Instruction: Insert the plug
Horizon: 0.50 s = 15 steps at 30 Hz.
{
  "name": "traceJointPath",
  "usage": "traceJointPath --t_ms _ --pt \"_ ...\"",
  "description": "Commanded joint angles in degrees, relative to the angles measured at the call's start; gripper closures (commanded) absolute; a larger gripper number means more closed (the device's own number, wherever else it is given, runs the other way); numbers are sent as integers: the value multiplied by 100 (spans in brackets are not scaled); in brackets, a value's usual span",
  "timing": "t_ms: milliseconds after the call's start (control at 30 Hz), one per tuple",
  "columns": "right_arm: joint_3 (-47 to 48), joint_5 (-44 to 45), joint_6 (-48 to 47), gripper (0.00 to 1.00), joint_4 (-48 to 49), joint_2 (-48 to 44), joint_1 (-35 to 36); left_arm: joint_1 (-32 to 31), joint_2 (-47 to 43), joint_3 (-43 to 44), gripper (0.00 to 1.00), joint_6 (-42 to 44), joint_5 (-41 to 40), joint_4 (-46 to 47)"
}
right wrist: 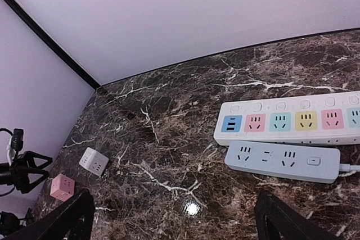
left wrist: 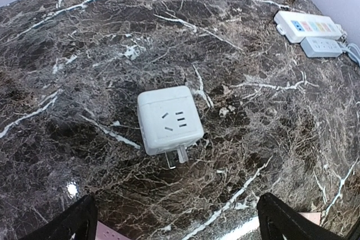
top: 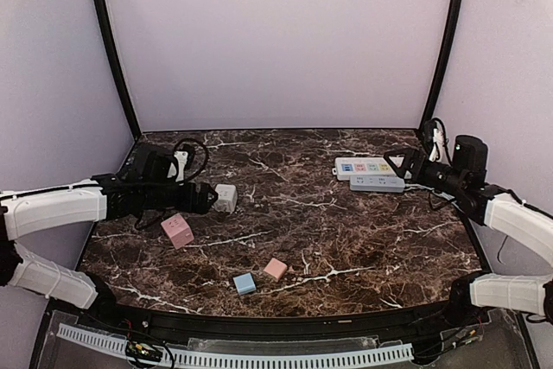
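left pincer, released wide, has the cube plug just ahead, prongs pointing back toward it; right pincer, also released, faces the strips.

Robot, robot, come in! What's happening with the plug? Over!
Left gripper, right gripper: jaws open, empty. White cube plug lying on table before left gripper, untouched. Nothing between it and multicolour power strip.
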Motion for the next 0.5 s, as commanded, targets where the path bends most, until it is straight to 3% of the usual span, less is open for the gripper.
traceJointPath --t_ms 0,200,467 --pt "-24 154 -30 1 -115 44 67 -174 492 333 0 152 -100 -89" --pt "55 355 -4 1 -398 153 100 -289 1073 701 0 191 -167 -120" --pt "214 1286 268 1 -893 344 166 -311 1721 1164 0 205 -218 -236"
